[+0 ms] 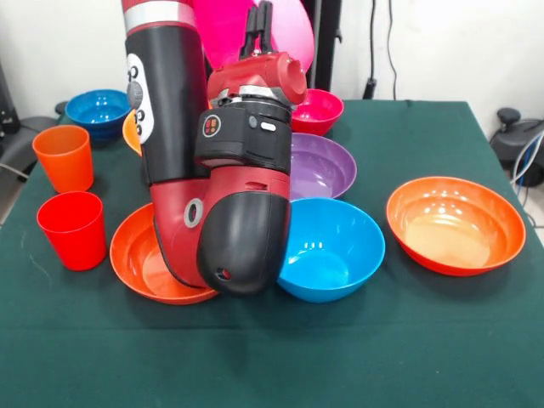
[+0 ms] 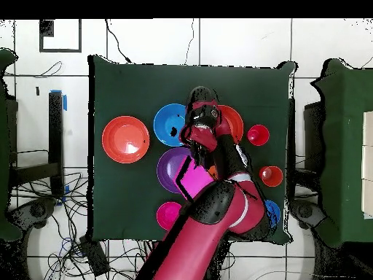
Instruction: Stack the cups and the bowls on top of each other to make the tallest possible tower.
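My gripper [image 1: 259,24] points up and back at the end of the bent arm, shut on the rim of the large pink bowl [image 1: 289,25], which hangs tilted on edge above the purple bowl [image 1: 321,166]. In the overhead view the pink bowl [image 2: 193,179] shows over the purple bowl [image 2: 167,166]. On the cloth stand an orange cup [image 1: 64,157] and a red cup [image 1: 72,229], both upright. A light blue bowl [image 1: 333,248] lies in front of the purple one. One red-orange bowl [image 1: 136,259] sits partly under the arm, another [image 1: 455,223] at the right.
A small dark blue bowl [image 1: 98,110] sits at the back left and a small crimson bowl [image 1: 319,110] at the back centre. An orange bowl [image 1: 130,132] peeks out behind the arm. The arm's elbow [image 1: 242,242] hangs low between the bowls.
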